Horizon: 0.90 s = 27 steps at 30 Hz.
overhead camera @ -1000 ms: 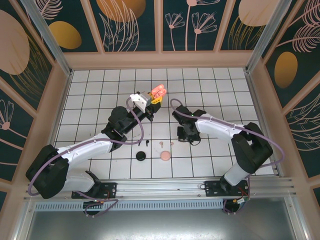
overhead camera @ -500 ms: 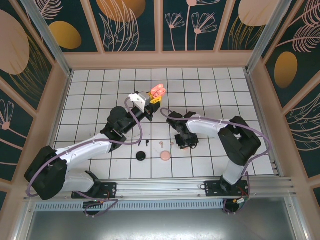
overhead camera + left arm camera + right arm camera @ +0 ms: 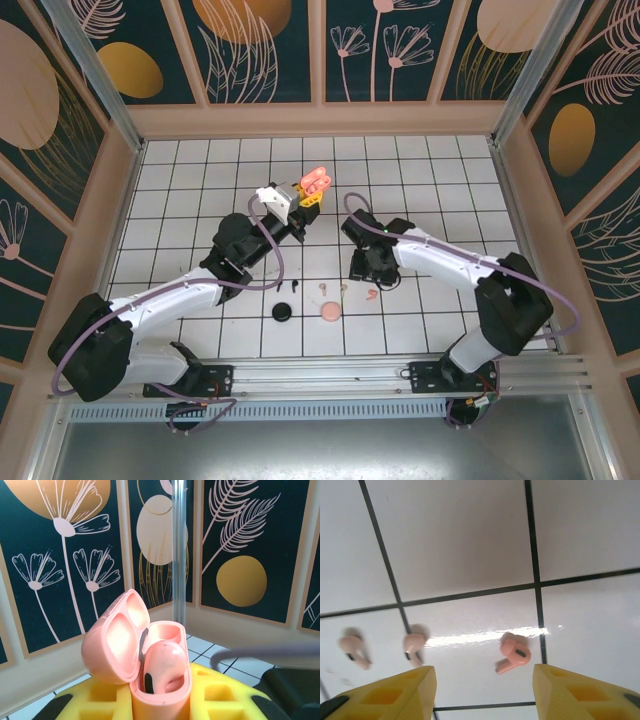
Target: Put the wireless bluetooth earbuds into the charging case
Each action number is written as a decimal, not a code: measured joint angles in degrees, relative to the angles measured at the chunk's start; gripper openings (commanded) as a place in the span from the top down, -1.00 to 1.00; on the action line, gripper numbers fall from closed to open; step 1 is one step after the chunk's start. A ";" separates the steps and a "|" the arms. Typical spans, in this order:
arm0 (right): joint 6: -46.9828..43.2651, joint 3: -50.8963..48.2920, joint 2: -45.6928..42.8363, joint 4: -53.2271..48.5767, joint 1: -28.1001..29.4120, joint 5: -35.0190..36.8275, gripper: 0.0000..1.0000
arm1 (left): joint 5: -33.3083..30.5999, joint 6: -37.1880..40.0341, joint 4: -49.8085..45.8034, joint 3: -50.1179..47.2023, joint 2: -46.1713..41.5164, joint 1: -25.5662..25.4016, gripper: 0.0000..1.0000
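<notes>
The charging case [image 3: 317, 182], coral-pink with its lid open, is held up off the table by my left gripper [image 3: 310, 196], which is shut on it. In the left wrist view the charging case [image 3: 165, 630] has one coral-pink earbud [image 3: 164, 666] seated in it, between the yellow fingers [image 3: 225, 696]. My right gripper [image 3: 372, 274] hovers open over the table. A second coral-pink earbud [image 3: 514, 653] lies loose on the tile between its yellow fingertips [image 3: 580, 692]. Two pale pink earbuds [image 3: 415, 644] [image 3: 354, 650] lie to its left.
On the white grid table [image 3: 450, 200], a small black earbud [image 3: 296, 287] lies left of the pale pink ones [image 3: 322, 289]. A round black case [image 3: 282, 313] and a round pink case [image 3: 329, 313] rest nearer the front edge. Walls enclose the table.
My right gripper has opened, and a coral-pink earbud now lies on the tile below it. The right arm swung left, then back. The left arm has held still with the case.
</notes>
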 measured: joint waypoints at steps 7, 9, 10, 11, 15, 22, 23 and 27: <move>13.14 -5.25 -1.20 0.90 0.20 -0.50 -0.04 | 0.00 0.00 0.02 0.00 0.00 0.00 1.00; 15.43 -5.31 -1.03 1.01 0.44 -0.39 -0.04 | 0.00 0.02 0.02 0.00 0.00 0.00 1.00; 16.11 -5.29 -0.83 1.01 0.57 -0.39 -0.03 | 0.00 0.02 0.02 0.00 0.00 0.00 1.00; 16.76 -5.29 -0.42 1.01 0.70 -0.37 -0.03 | 0.00 0.02 0.02 0.00 0.00 0.00 1.00; 17.99 -5.27 1.86 1.03 0.79 -0.35 -0.02 | 0.00 0.02 0.02 0.00 0.00 0.00 1.00; 18.84 -5.16 4.79 1.25 0.79 0.28 0.01 | 0.00 0.02 0.02 -0.09 0.00 0.00 1.00; 18.84 -5.09 4.98 1.25 0.79 0.50 0.02 | 0.00 0.02 0.02 -0.15 -0.04 0.00 1.00; 18.84 -4.83 5.42 1.44 0.72 0.85 0.04 | 0.02 0.02 0.02 -0.26 -0.17 0.00 1.00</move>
